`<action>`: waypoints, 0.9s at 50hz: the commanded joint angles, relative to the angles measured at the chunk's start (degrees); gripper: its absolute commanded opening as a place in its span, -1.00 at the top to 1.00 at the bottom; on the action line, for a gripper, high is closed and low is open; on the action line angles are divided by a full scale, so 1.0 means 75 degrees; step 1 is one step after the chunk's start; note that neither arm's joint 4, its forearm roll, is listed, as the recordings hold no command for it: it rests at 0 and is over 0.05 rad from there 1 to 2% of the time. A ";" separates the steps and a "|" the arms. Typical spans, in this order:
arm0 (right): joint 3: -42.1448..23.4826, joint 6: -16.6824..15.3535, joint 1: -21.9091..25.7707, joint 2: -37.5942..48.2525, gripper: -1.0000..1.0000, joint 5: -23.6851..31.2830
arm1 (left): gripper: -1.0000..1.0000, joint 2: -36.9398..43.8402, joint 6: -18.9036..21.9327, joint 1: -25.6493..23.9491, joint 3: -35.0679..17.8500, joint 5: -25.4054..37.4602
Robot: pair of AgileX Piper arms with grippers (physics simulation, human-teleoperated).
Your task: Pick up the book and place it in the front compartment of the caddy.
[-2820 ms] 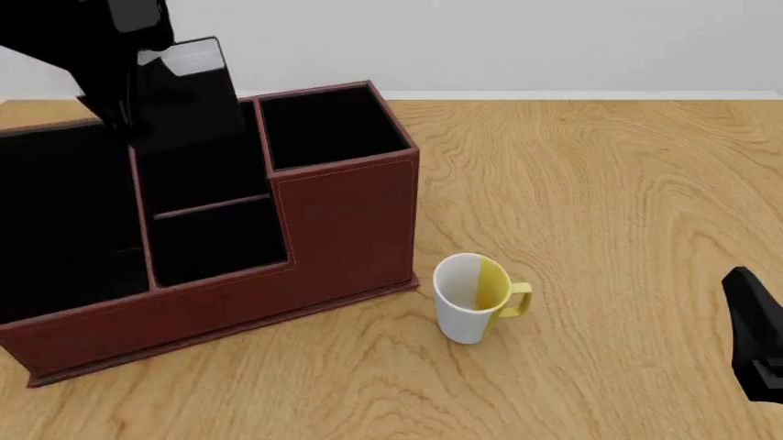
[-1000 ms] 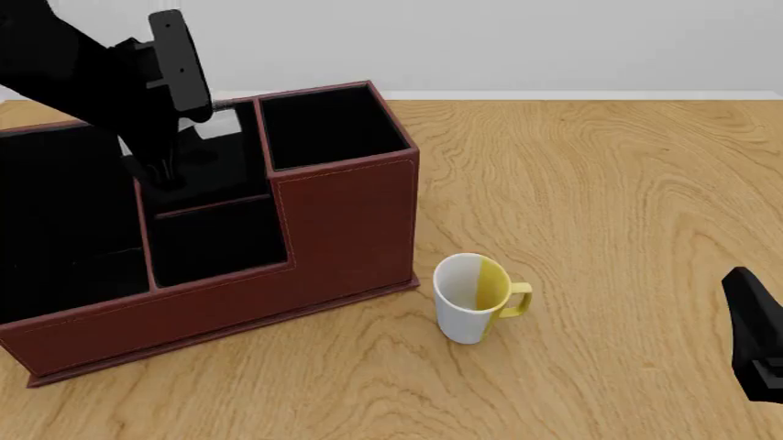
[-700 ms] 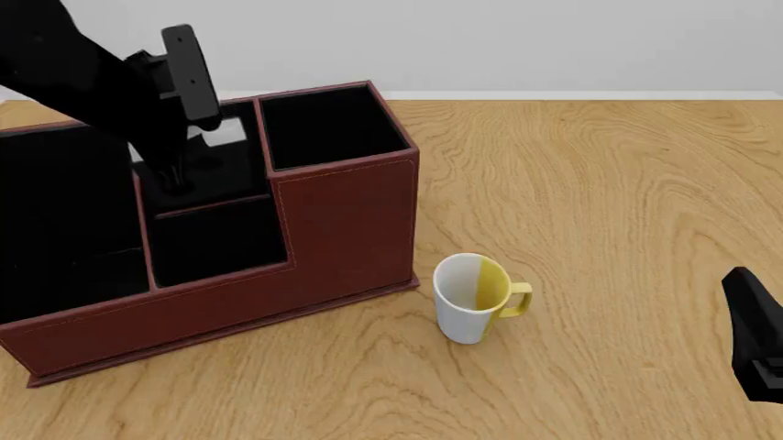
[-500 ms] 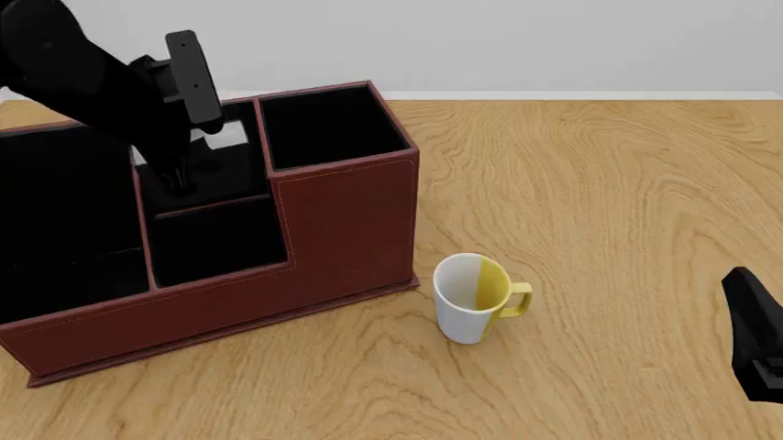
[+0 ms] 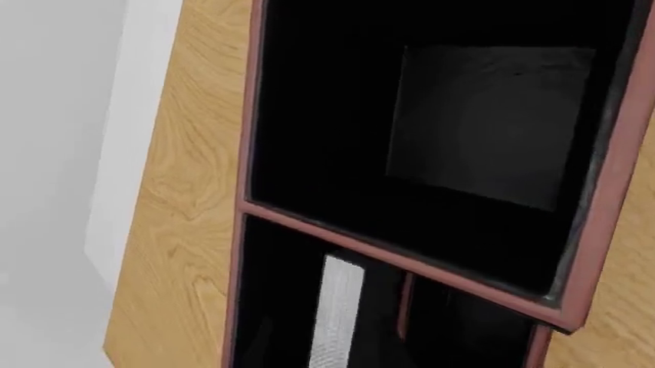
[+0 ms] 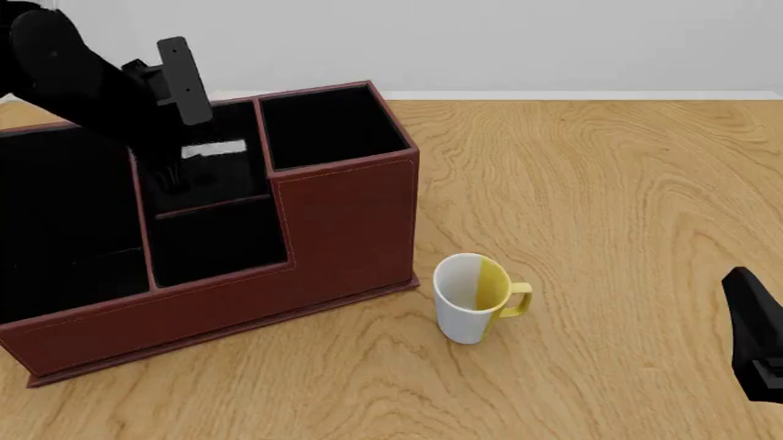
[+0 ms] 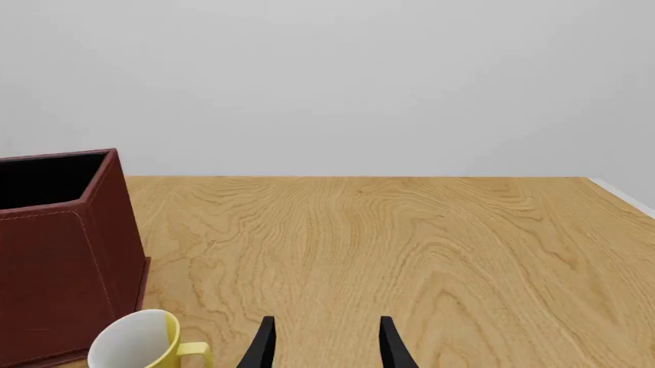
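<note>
The reddish-brown caddy (image 6: 343, 220) stands at the left of the table. The book (image 6: 215, 149) shows only as a white page edge, low inside the rear cell of the caddy's middle column, behind the lower front cell (image 6: 215, 243). My left gripper (image 6: 175, 133) hangs open over that rear cell and holds nothing. In the left wrist view the page edge of the book (image 5: 338, 310) sits in a dark cell of the caddy (image 5: 603, 192); the dark fingertips show faintly either side of it. My right gripper (image 7: 327, 337) is open and empty near the table's front right, also seen in the front view (image 6: 753, 335).
A white-and-yellow mug (image 6: 471, 298) stands upright just right of the caddy's front corner, also in the right wrist view (image 7: 138, 341) beside the caddy wall (image 7: 61, 261). Bare wooden tabletop (image 6: 612, 183) stretches to the right. A white wall lies behind.
The book stood upright in my left gripper over the caddy 2.8 s ago; now it lies inside the rear middle cell, let go. Over the last second the left gripper drew slightly back-left, uncovering the page edge.
</note>
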 commanded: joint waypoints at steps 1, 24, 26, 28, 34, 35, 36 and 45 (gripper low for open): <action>0.0000 -0.0001 0.0000 0.0000 -1.00 0.0000 | -1.00 0.0136 0.0138 0.0382 -0.0092 -0.0118; 0.0000 0.0000 0.0000 0.0000 -1.00 0.0000 | -1.00 -0.1337 0.0374 0.0113 0.0679 0.0292; 0.0000 -0.0001 0.0000 0.0000 -1.00 0.0000 | -1.00 -0.1526 0.0266 0.0017 0.0728 0.0342; 0.0000 0.0000 0.0001 0.0001 -1.00 0.0000 | -1.00 -0.1739 0.0283 -0.0045 0.0893 0.0369; 0.0000 -0.0001 0.0000 0.0000 -1.00 0.0000 | -1.00 -0.2269 0.0185 -0.0235 0.1141 0.0570; 0.0000 0.0000 0.0001 0.0001 -1.00 0.0000 | -1.00 -0.2357 0.0178 -0.0252 0.1167 0.0589; 0.0000 0.0000 0.0001 0.0000 -1.00 0.0000 | -1.00 -0.2426 0.0098 -0.0298 0.1138 0.0653; 0.0000 0.0001 -0.0001 -0.0001 -1.00 0.0000 | -1.00 -0.2983 -0.0119 -0.0375 0.1345 0.0754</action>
